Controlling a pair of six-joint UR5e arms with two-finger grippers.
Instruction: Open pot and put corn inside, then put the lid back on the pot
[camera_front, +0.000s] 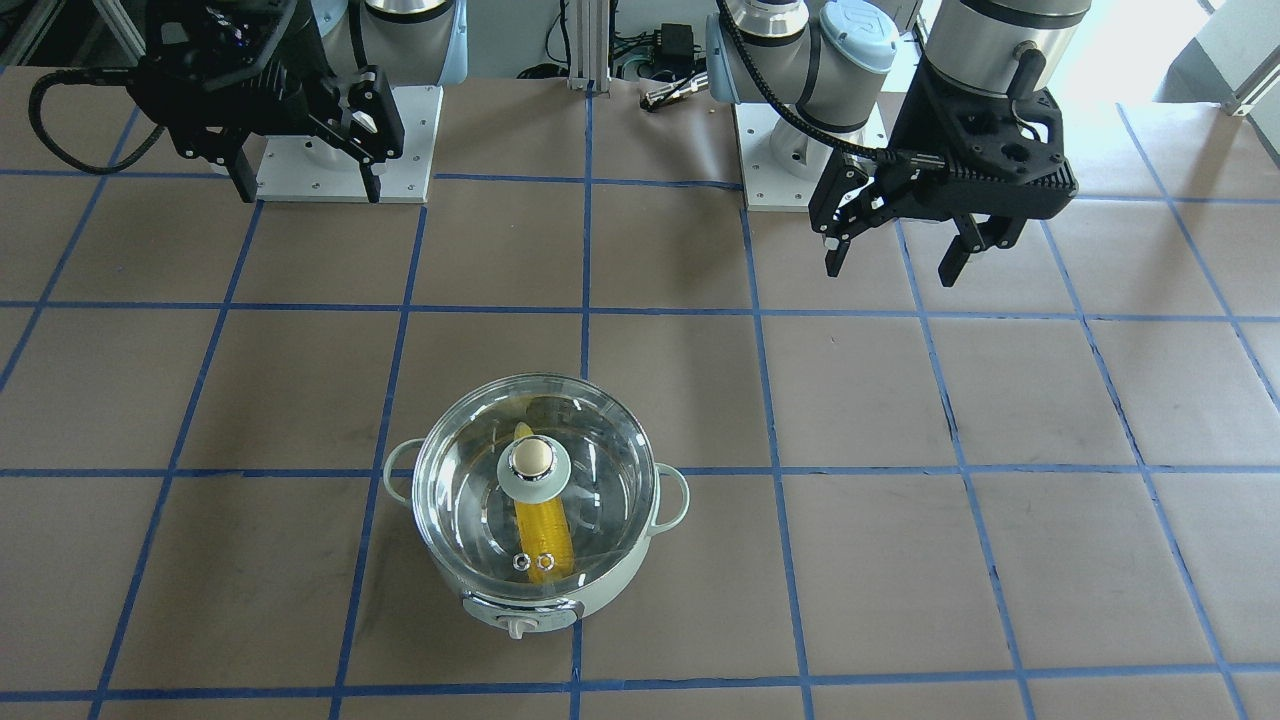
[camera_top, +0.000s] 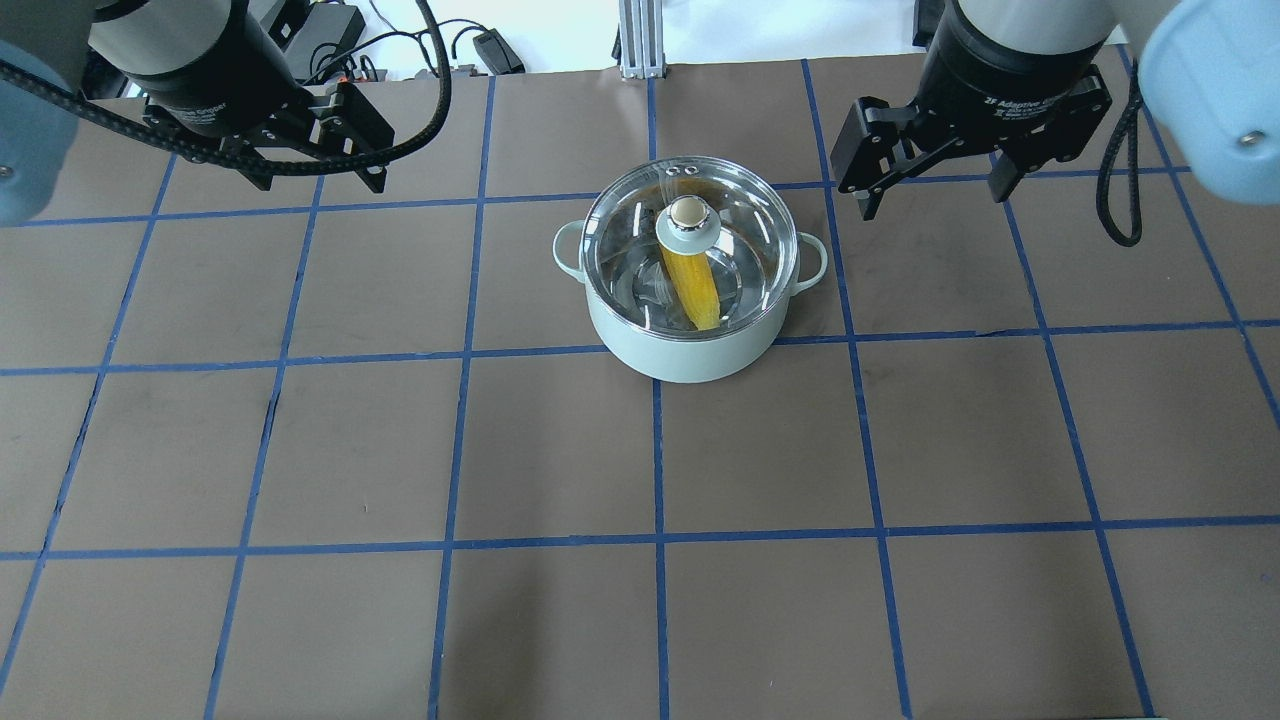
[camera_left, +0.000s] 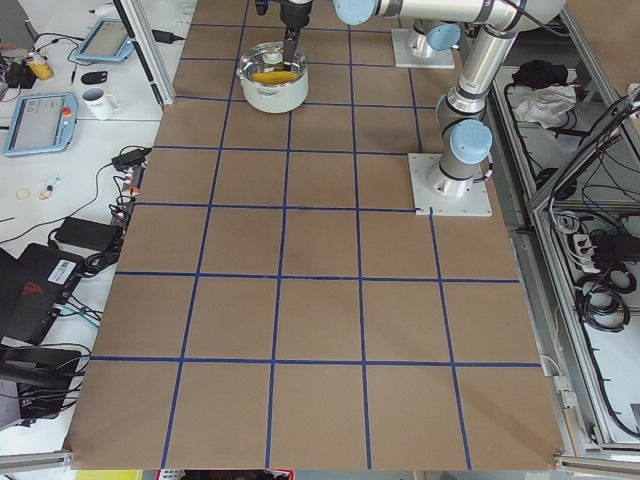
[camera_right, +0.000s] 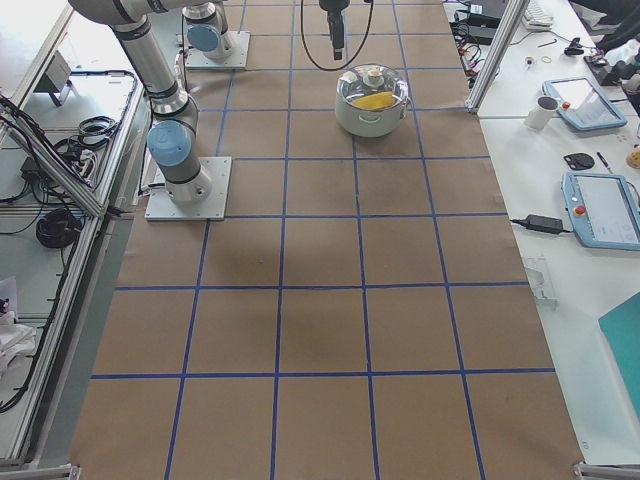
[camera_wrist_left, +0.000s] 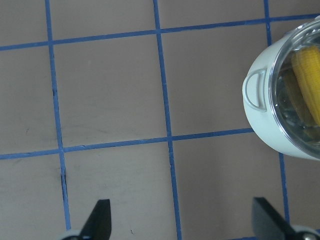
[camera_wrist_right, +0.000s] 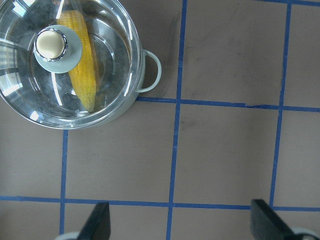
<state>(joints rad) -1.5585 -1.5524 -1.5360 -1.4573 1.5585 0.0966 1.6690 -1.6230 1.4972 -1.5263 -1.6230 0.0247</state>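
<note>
The mint-green pot (camera_front: 615, 582) stands on the brown table with the glass lid (camera_front: 535, 472) seated on it. The yellow corn (camera_front: 545, 530) lies inside, seen through the glass. In the overhead view the pot (camera_top: 690, 360), lid (camera_top: 688, 226) and corn (camera_top: 696, 290) sit between the arms, nearer the right one. My left gripper (camera_front: 890, 272) (camera_top: 318, 180) is open and empty, hovering off to the pot's side. My right gripper (camera_front: 308, 195) (camera_top: 932, 200) is open and empty, hovering high off to the pot's other side. The left wrist view shows the pot (camera_wrist_left: 270, 125) at its right edge; the right wrist view shows the lid (camera_wrist_right: 50, 47) at upper left.
Blue tape lines grid the tabletop. Two white arm base plates (camera_front: 340, 150) (camera_front: 800, 160) and cables lie at the robot's edge. Side desks hold tablets (camera_right: 600, 205) and a mug (camera_left: 98, 100), off the work surface.
</note>
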